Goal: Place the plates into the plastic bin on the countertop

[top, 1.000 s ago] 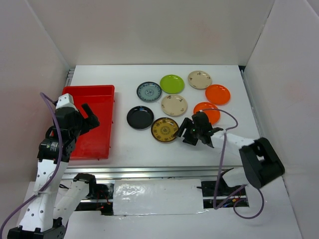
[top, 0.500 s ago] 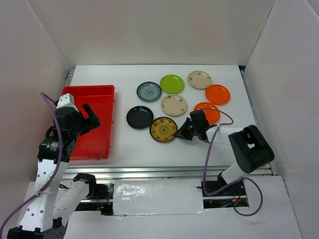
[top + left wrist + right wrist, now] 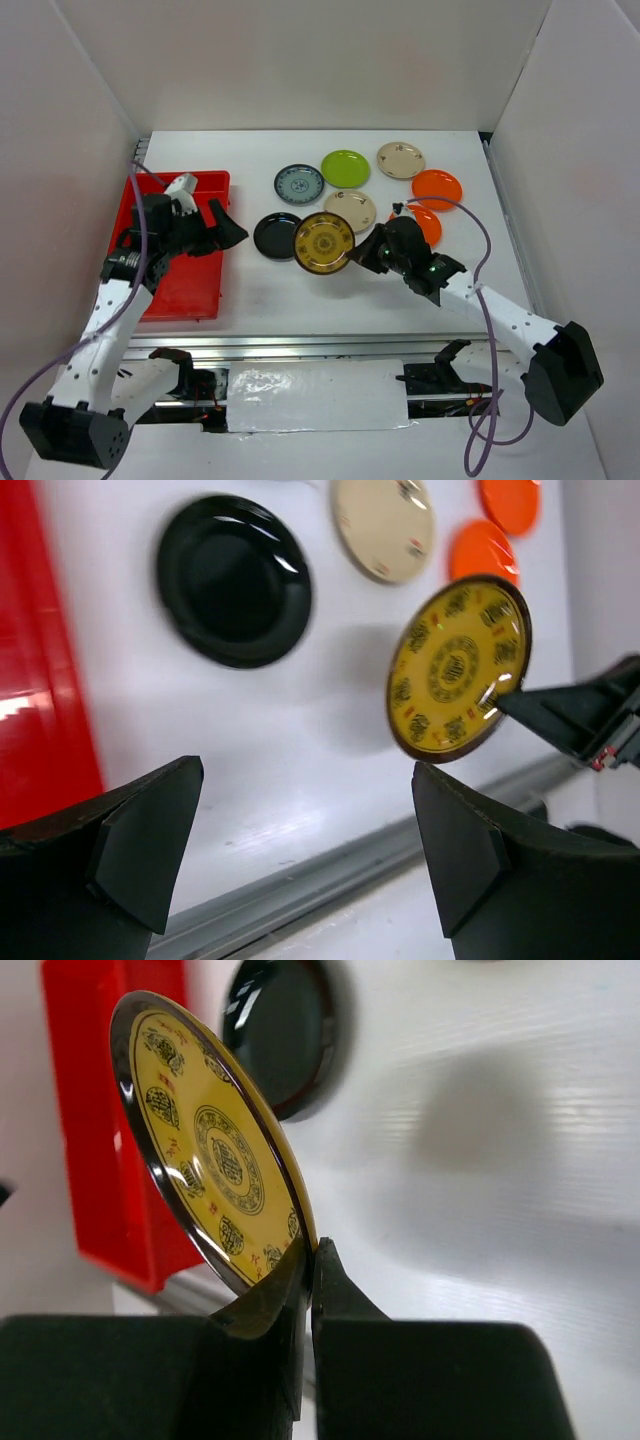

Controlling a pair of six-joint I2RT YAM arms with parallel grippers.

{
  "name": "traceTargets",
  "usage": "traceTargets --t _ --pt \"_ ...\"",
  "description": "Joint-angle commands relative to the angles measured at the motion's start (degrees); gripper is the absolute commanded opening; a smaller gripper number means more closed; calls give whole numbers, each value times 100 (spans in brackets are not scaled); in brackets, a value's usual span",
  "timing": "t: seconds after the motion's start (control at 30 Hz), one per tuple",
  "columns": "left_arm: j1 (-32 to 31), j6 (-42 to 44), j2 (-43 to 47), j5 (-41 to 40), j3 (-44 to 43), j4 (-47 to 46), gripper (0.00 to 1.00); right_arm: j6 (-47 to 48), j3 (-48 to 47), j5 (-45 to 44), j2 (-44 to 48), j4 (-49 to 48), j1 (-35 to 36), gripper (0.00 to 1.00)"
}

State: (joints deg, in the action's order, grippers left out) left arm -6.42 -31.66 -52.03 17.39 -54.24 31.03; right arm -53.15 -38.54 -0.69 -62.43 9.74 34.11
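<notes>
Robot lab: white-walled countertop (image 3: pixel 300 300), metal rail (image 3: pixel 300 343).

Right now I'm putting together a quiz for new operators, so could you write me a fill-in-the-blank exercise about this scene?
1. The right gripper holds the gold-patterned plate, while ____ other plates lie on the countertop.
2. The left gripper has its jaws ____ and holds nothing.
3. The plastic bin is coloured ____.
4. The plate lying nearest the plastic bin is the ____ one.

Missing words: seven; open; red; black.
</notes>
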Motion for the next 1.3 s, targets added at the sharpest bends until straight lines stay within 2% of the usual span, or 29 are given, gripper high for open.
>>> traceTargets --t 0.0,0.13,0.3,0.4,0.43,0.5,0.53,0.57,0.6,0.63,0.67,0.73,0.77,0.83,0.9,0.93,0.97,1.0,1.03,1.17,1.27 --pt "-167 -235 -377 1520 45 -1070 99 489 -442 682 152 266 96 0" --pt "-527 -271 -913 1610 1 -1266 99 568 -698 1386 258 38 271 0" --pt "-703 -315 -1028 1532 133 -1389 99 604 -997 1563 109 -33 465 0" --pt "-721 -271 -1055 1241 115 -1249 92 507 -962 1764 82 -296 518 0" --pt "-721 -227 -1072 1189 107 -1178 83 489 -962 1809 65 -367 535 0" --pt "-730 -174 -1134 1118 80 -1117 75 463 -1006 1940 -40 -481 597 0" --pt "-730 -174 -1151 1100 71 -1099 60 472 -1049 1967 -76 -508 623 0" --pt "-730 -165 -1169 1091 54 -1090 52 472 -1119 1976 -137 -508 667 0" --pt "-730 -156 -1195 1057 45 -1072 38 472 -1129 1976 -216 -508 659 0" --pt "-730 -156 -1195 995 -7 -1038 7 446 -1129 1976 -243 -604 659 0" --pt "-730 -156 -1213 934 -43 -1011 0 419 -1103 1993 -278 -683 659 8" --pt "-730 -191 -1213 811 -139 -941 0 297 -1041 2098 -287 -946 615 18" --pt "-738 -226 -1196 645 -166 -940 0 270 -971 2169 -313 -1147 571 30" --pt "-730 -428 -1160 363 -271 -906 0 139 -927 2318 -339 -1386 369 66" --pt "-721 -648 -1151 -76 -429 -905 0 94 -892 2380 -366 -1535 185 71" --pt "-695 -718 -1186 -321 -525 -679 0 76 -874 2285 -392 -1475 114 89" --pt "-651 -884 -1213 -933 -666 -512 0 68 -874 2214 -392 -1431 35 100" --pt "-598 -981 -1230 -1243 -867 -388 0 76 -796 2179 -392 -1379 -131 100" --pt "-424 -1270 -1257 -2004 -965 -30 0 59 -760 2039 -392 -1352 -237 100" --pt "165 -1983 -1266 -3474 -1405 552 0 93 -531 1845 -471 -1369 -519 100" --pt "946 -2458 -1467 -3926 -1467 668 0 208 -566 1783 -673 -1299 -502 100"
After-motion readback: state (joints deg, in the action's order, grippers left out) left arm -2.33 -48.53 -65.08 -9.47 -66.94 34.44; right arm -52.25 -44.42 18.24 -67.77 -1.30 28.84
